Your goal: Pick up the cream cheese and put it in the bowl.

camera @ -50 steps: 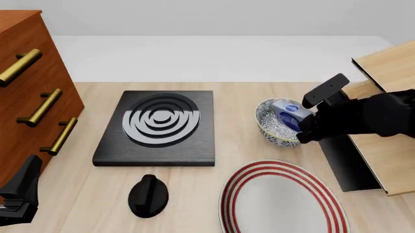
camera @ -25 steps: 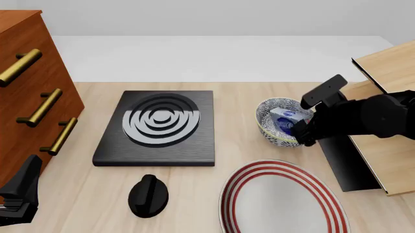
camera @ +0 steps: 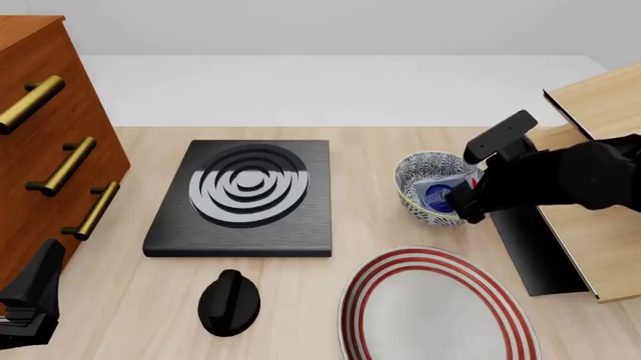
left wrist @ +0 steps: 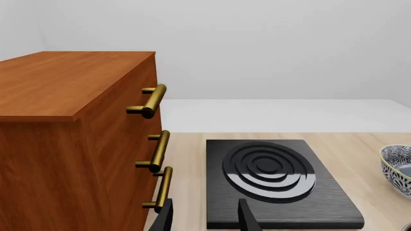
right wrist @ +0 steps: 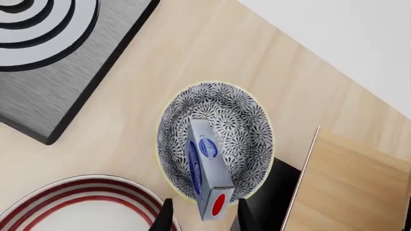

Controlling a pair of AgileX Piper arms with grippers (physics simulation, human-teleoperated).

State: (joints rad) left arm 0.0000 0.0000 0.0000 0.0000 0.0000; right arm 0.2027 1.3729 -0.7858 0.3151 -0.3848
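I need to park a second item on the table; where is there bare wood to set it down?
Bare wood lies between the black ringed burner slab and the speckled blue-grey bowl, and along the far edge behind both. It is crowded around the bowl: the right gripper, red-ringed white plate and black board hem it in.

wall [camera: 331, 26]: plain pale grey | wooden table [camera: 150, 300]: light | wooden drawer chest [camera: 40, 150]: brown, brass handles, left | light: even, soft
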